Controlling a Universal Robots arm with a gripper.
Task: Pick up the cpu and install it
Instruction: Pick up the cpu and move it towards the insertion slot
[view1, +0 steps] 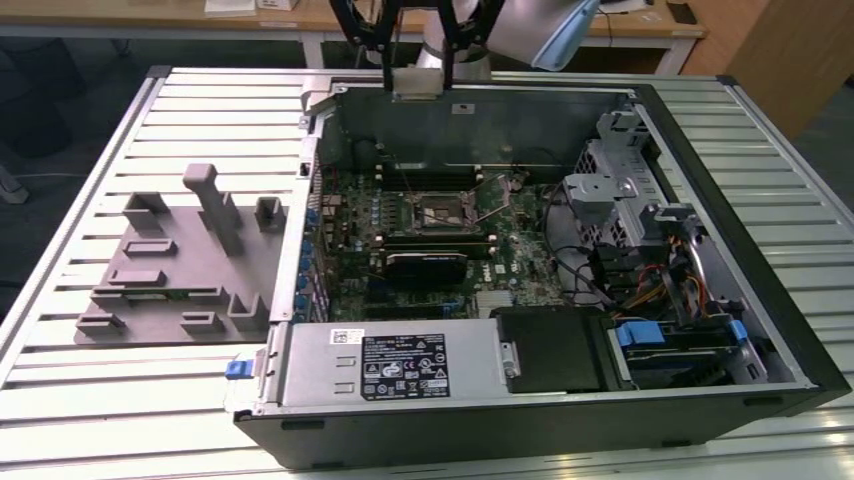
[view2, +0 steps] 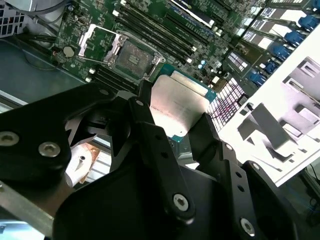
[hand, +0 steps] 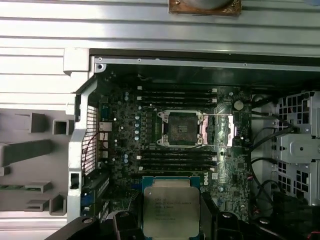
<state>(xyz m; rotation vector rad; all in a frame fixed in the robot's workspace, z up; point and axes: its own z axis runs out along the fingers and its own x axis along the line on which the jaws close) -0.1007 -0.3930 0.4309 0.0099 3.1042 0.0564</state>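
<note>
Toward the exterior view's left, a grey tray (view1: 160, 270) of moulded slots is seen lying on the slatted table (view1: 80, 400), well apart from the work. Just beside it on the right, the open computer case (view1: 787, 330) is laid on its side, with the motherboard (view1: 400, 230) facing up. Above the far wall of the case, a little left of the board's middle, the hand (view1: 416, 80) is held high. The cpu (view1: 416, 88) is clamped between its two fingers (view2: 150, 135), gripped at opposite edges with the silvery lid uppermost and touching nothing else. The socket (view1: 447, 212) is set in the middle of the board, so from the held chip it lies toward the near side, slightly to the exterior view's right, and well below. Its square well appears uncovered, with the metal retaining frame judged to be swung aside. In the first wrist view the chip's edges are seen running about parallel with the socket's edges, so the two are judged to be roughly squared to each other, though which corner matches which cannot be told. Farther to the exterior view's right, a drive cage (view1: 601, 190) and a tangle of cables (view1: 641, 280) are found inside the case, near the socket but apart from it.
</note>
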